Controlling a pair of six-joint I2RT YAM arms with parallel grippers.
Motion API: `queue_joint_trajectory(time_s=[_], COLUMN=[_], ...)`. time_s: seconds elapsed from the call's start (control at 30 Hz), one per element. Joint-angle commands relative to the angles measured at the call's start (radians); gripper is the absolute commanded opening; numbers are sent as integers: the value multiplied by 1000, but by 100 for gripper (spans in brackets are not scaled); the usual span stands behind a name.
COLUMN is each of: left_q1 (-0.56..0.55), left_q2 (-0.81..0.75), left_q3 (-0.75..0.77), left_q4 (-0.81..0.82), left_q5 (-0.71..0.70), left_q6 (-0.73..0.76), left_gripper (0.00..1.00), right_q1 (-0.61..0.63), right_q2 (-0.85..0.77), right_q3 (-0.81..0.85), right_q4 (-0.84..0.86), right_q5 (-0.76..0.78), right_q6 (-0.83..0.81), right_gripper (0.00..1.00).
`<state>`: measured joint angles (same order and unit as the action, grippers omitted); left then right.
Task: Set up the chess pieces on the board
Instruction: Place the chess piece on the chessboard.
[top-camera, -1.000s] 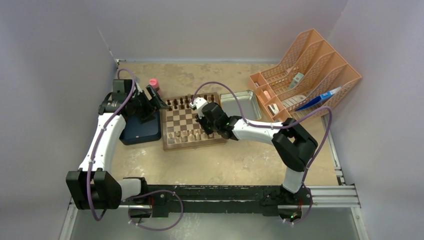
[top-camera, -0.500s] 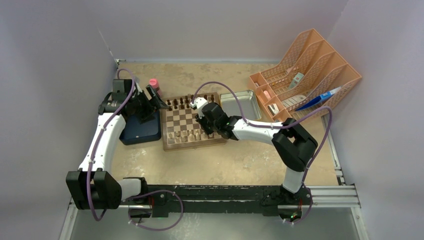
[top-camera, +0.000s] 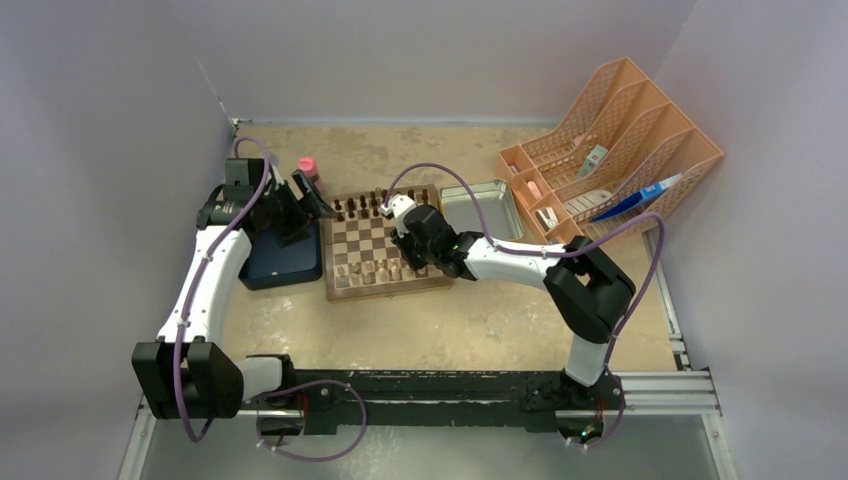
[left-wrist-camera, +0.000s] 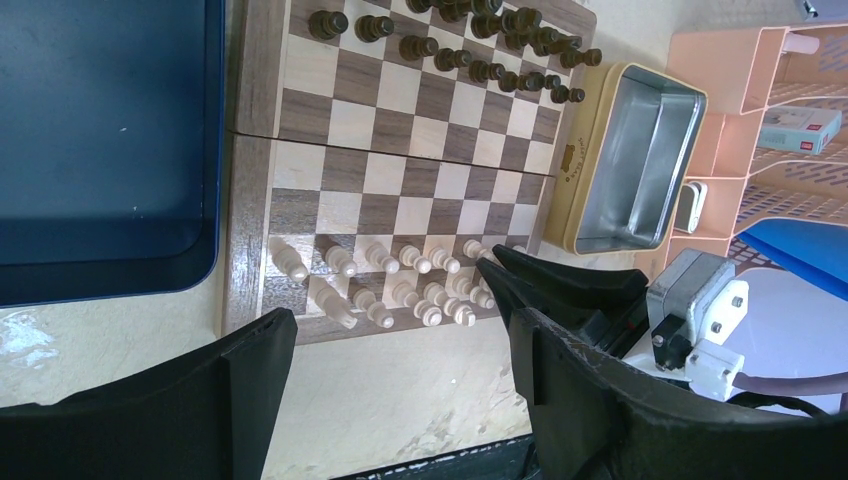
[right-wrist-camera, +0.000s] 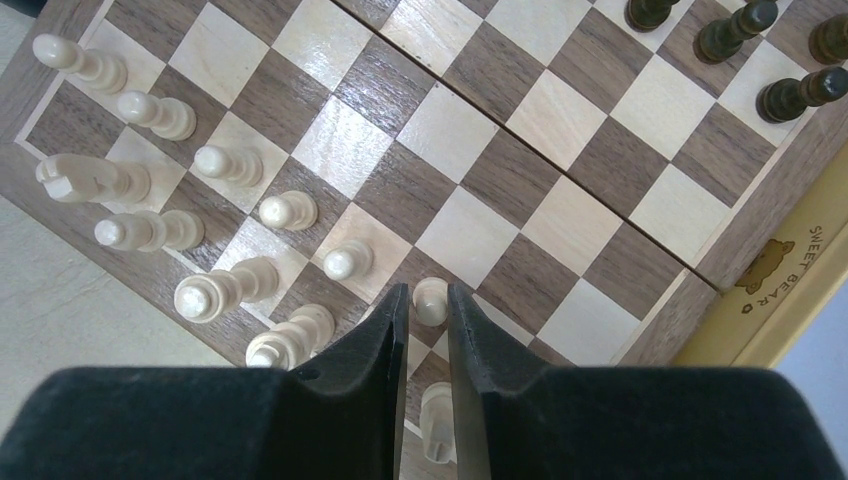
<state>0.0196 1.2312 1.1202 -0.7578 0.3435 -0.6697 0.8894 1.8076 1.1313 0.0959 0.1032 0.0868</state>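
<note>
Board (top-camera: 385, 250) lies flat at centre of the top view on the tan table (top-camera: 480, 320). Dark pieces (left-wrist-camera: 440, 58) stand in ranks along its upper edge there, and pale pieces (right-wrist-camera: 150, 115) stand in two rows along its lower edge. The middle squares are bare. Right wrist view: one pale pawn (right-wrist-camera: 431, 297) stands upright at lower centre of frame, on the lower right part of the board, in line with the other pale pawns. Right gripper (right-wrist-camera: 428, 292) is right over it, with its two dark fingers (right-wrist-camera: 385, 340) nearly together and only a narrow slit between them. The pawn's head sits at the mouth of that slit. Cannot tell whether the pads press on it or just flank it. Left gripper (left-wrist-camera: 395, 300) hangs above the board's left edge in the top view, fingers spread wide, nothing between them. Dark blue tray (top-camera: 280, 258) lies against the board's left side. Metal tin (left-wrist-camera: 625, 160) sits at the board's upper right corner, just beside it. Orange file rack (top-camera: 620, 130) is at upper right of the top view. A pink-capped bottle (top-camera: 308, 167) stands beyond the tray.
</note>
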Motion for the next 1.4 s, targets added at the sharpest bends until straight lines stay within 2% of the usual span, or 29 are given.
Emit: queue_joint_trajectory(time_s=[0.0, 0.7, 0.97, 1.2, 1.37], left_q1=[6, 6, 6, 8, 56], left_q2=[-8, -9, -6, 39, 153], left_q3=[41, 51, 48, 75, 162], left_q4=[11, 9, -8, -101, -250], left_q5=[-5, -32, -102, -331, -436], left_q6=[8, 20, -2, -208, -428], left_gripper=[78, 78, 77, 74, 59], right_q1=[3, 3, 3, 3, 3], right_q2=[-7, -2, 10, -39, -109], right_q3=[43, 78, 233, 320, 405], right_q4=[-7, -48, -188, -265, -309], right_q5=[-24, -18, -7, 19, 31], right_q6=[30, 45, 71, 112, 167], right_gripper=[23, 23, 32, 36, 36])
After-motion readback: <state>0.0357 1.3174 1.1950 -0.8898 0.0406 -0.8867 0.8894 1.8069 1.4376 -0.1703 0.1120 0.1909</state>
